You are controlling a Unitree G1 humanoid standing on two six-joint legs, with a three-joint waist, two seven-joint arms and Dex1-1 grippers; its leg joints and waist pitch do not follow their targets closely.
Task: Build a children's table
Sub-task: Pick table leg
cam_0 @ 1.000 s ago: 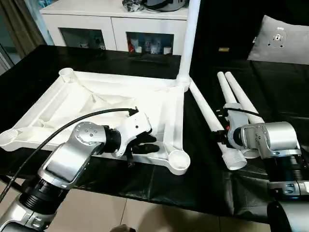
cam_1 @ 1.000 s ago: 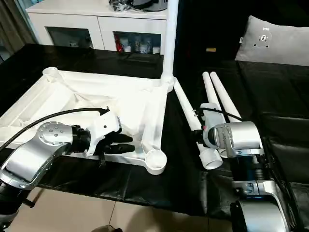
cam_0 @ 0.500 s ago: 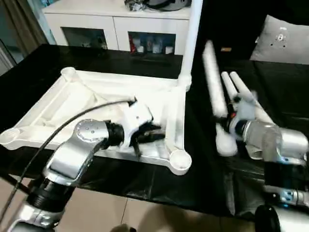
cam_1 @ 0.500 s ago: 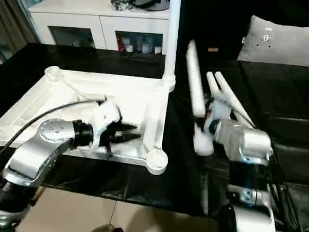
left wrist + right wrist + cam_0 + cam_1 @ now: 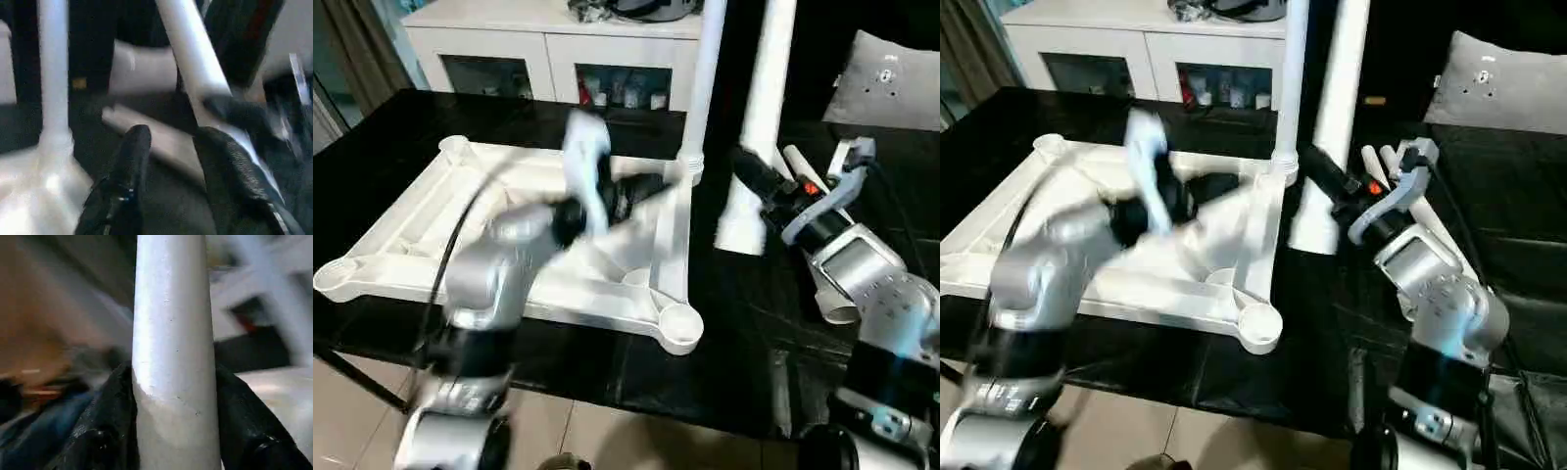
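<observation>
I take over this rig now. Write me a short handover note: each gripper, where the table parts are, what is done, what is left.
Right gripper: shut on a lifted leg, held about upright.
Left gripper: open, empty, raised over the tabletop.
Tabletop: upside down on the black work surface.
Done: one fitted leg stands in the far right corner socket.
Left: seat the held leg, then the two legs lying by the right arm.

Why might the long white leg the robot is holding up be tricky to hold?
The held leg looks smooth and round, so it might slip in the right gripper, whose fingers clamp its sides. Gripped near its wide end, the long top could probably sway. It looks stiff and likely light.
</observation>
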